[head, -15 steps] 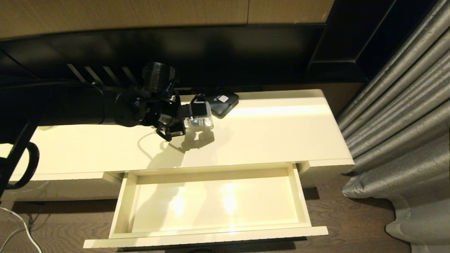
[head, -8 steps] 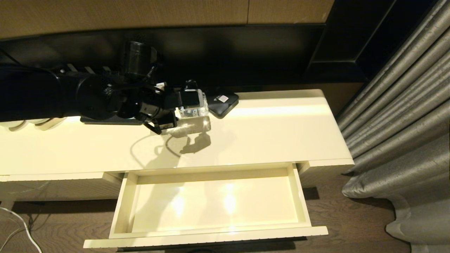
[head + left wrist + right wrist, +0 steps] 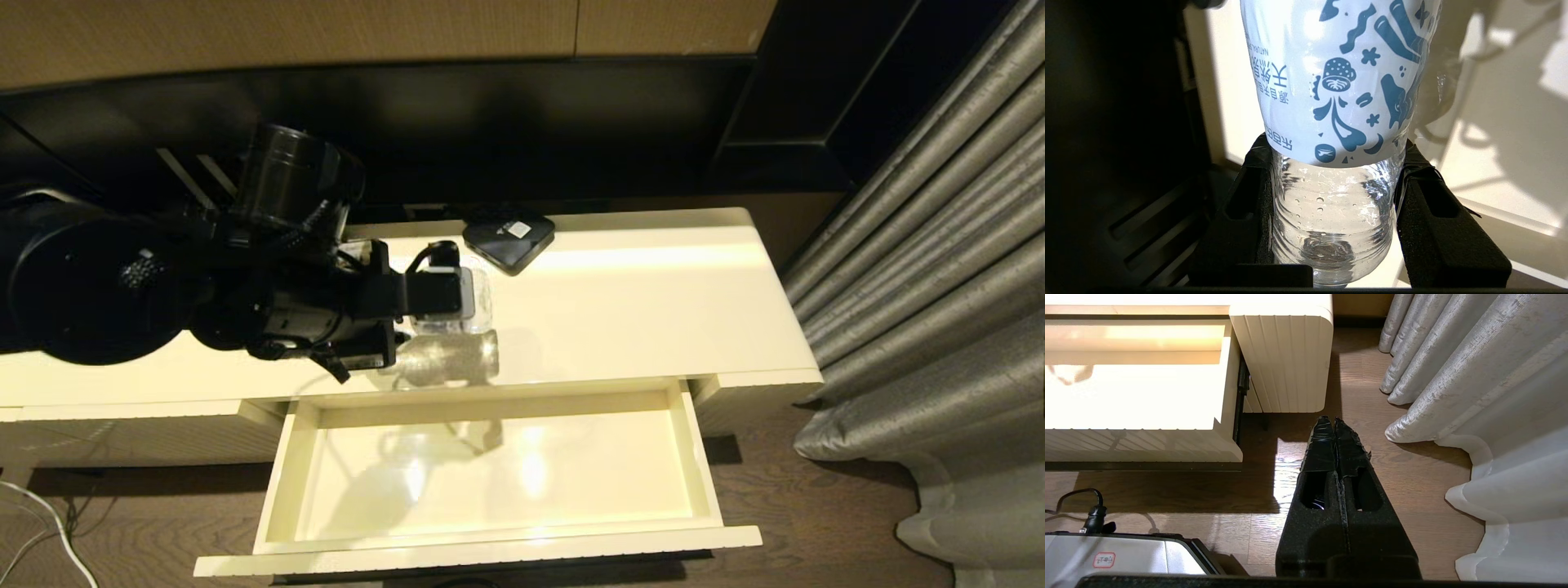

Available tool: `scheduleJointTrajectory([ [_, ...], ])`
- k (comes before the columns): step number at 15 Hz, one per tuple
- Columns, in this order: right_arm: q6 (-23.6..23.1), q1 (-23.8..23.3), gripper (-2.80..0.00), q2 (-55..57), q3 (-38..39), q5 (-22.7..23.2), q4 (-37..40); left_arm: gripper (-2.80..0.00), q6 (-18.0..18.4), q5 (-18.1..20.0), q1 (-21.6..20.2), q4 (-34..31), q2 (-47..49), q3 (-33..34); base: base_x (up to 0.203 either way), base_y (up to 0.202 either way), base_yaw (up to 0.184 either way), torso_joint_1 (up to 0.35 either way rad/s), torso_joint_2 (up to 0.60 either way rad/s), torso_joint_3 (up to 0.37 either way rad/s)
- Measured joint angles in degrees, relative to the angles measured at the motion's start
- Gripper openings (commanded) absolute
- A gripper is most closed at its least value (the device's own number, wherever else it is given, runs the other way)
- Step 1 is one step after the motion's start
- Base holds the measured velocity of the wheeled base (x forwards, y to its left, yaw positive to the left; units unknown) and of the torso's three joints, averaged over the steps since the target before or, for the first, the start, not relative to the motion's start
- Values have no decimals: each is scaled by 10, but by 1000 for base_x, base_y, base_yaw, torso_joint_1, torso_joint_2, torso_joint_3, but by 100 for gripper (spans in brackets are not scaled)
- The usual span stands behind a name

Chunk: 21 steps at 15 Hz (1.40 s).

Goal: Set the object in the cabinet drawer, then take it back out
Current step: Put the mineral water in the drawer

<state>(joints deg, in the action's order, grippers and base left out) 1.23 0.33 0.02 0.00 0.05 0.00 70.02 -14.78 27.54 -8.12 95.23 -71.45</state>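
One arm shows in the head view: the left hand (image 3: 457, 306) grips the water bottle (image 3: 449, 355) above the front edge of the cabinet's counter (image 3: 637, 310), just behind the open drawer (image 3: 490, 465). A black box (image 3: 508, 241) lies at the counter's back.

Left wrist view: both pads (image 3: 1241, 212) press the bottle's (image 3: 1331, 122) clear ribbed part beside its label.

Right wrist view: the right hand (image 3: 1334, 428) hangs closed and empty over the wooden floor (image 3: 1412, 477), near a curtain (image 3: 1474, 375).
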Motion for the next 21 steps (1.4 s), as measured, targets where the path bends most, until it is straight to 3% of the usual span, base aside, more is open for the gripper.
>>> scheduleJointTrajectory([
  [5,0,0,-280,0,0,0,0,-280,-41,-21,48,30,10,63,0,0,0,0,0,0],
  [8,0,0,-280,0,0,0,0,-280,-95,-25,73,41,55,59,0,0,0,0,0,0],
  [13,0,0,-280,0,0,0,0,-280,-142,-26,113,42,110,52,0,0,0,0,0,0],
  [18,0,0,-280,0,0,0,0,-280,-150,-26,123,43,135,64,0,0,0,0,0,0],
  [21,0,0,-280,0,0,0,0,-280,-153,-27,123,81,162,70,0,0,0,0,0,0],
])
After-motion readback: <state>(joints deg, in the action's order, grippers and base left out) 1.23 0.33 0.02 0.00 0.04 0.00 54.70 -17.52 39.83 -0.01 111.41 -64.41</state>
